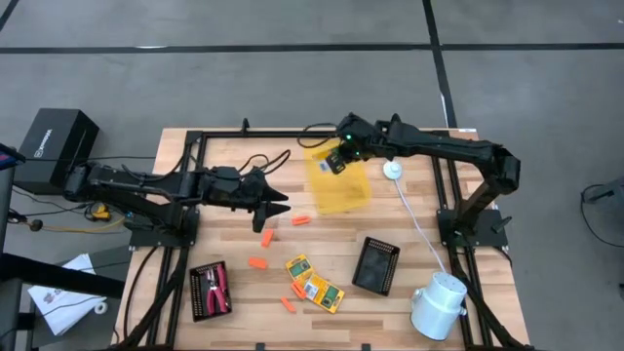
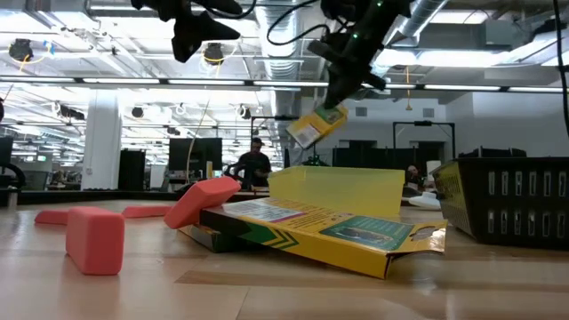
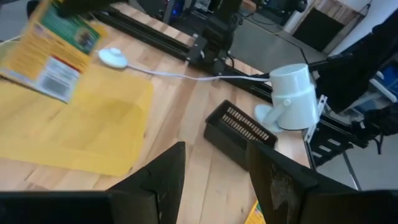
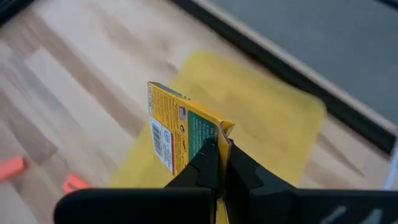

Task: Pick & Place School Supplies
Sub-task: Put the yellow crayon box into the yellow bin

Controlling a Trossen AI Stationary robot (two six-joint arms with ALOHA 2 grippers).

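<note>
While right gripper [image 4: 216, 163] pinches box [image 4: 180, 134] by thin edge over yellow tray [image 1: 343, 187], you risk slip; left gripper [image 3: 214, 180] parted, empty.

1. The right gripper [image 1: 338, 159] is holding a card box [image 1: 333, 162] above the far part of the tray [image 1: 346, 190], at the table's far middle.
2. The left gripper [image 1: 276, 207] is hovering left of the tray.
3. Two card boxes [image 1: 314, 284] are lying near the front, between the two ribbed trays [image 1: 376, 265].
4. Sticks [image 1: 257, 263] are lying scattered around them.
</note>
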